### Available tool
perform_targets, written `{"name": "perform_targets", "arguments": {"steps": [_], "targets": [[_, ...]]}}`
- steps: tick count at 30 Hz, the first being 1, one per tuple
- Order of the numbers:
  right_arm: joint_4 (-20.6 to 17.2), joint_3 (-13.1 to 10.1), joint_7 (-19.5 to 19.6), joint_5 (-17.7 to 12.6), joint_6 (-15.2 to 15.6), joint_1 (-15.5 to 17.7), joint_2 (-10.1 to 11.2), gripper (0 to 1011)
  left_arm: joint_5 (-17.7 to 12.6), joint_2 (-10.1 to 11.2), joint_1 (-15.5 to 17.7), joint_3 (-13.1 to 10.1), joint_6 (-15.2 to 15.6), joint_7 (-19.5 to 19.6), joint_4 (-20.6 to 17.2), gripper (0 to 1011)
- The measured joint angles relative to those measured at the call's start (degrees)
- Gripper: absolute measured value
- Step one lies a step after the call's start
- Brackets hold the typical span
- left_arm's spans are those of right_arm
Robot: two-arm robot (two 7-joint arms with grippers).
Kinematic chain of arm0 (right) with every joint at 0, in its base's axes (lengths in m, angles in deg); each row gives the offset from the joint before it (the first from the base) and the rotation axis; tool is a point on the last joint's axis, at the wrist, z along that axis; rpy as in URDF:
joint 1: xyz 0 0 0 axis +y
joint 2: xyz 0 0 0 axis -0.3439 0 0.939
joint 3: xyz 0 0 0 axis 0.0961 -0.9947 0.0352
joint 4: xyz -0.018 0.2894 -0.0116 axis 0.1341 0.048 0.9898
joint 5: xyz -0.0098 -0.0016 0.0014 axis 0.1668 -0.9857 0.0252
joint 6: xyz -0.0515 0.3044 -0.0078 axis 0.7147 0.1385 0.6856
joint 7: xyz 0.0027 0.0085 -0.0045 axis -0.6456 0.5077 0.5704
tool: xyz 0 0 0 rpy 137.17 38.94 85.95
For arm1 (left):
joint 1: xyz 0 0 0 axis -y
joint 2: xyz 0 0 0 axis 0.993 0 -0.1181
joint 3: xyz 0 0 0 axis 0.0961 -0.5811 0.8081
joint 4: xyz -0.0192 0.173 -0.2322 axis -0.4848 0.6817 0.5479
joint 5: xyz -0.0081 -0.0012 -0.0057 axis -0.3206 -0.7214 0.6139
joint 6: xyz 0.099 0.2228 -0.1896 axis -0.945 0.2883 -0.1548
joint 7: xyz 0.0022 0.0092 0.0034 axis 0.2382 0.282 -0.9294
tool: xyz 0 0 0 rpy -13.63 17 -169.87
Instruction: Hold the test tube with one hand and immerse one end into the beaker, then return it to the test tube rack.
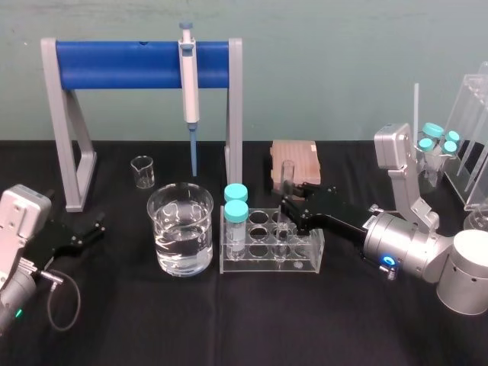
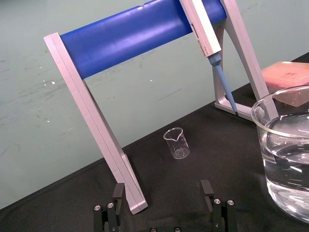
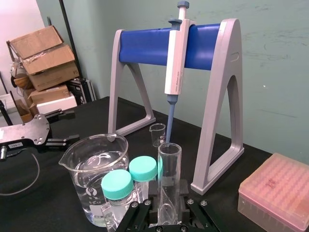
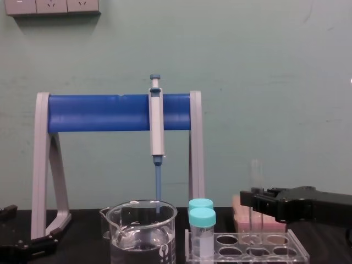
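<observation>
**Q:** Status, left to right?

**A:** The black two-fingered left gripper [image 1: 93, 230] is parked, spread wide and empty. A wide clear glass beaker [image 1: 181, 229] of water stands left of the black right gripper [image 1: 292, 215]. That gripper is closing on the long thin clear glass test tube [image 1: 287, 177], which stands upright in the low transparent acrylic test tube rack [image 1: 305, 259].

**Q:** Handling?

**A:** Probably light, rigid, slick and breakable. Hold it mid-length with gentle pressure.

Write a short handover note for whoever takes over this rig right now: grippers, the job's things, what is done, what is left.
Left gripper: open, parked on the table left of the wide clear glass beaker.
Right gripper: at the long clear glass test tube, which stands upright in the low transparent acrylic rack.
The beaker holds water.
Done: cannot tell whether the dip has happened.
Left, if not: lift the tube, dip one end, return it.
</observation>
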State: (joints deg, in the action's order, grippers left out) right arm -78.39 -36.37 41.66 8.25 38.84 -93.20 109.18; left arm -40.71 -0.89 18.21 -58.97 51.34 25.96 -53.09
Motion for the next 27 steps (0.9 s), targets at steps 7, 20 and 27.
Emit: {"name": "perform_targets", "arguments": {"steps": [7, 20, 27], "targets": [[0.0, 0.0, 0.0, 0.0, 0.0, 0.0, 0.0, 225, 0.0, 0.0, 0.0, 0.0, 0.0, 0.0, 0.0, 1000], [-0.1, -0.5, -0.9, -0.7, -1.6, 0.4, -0.3, 226, 0.0, 0.0, 0.0, 0.0, 0.0, 0.0, 0.0, 1000], [-1.3, -0.9, -1.5, -0.9, -2.4, 0.3, 0.2, 225, 0.0, 0.0, 0.0, 0.0, 0.0, 0.0, 0.0, 1000]]}}
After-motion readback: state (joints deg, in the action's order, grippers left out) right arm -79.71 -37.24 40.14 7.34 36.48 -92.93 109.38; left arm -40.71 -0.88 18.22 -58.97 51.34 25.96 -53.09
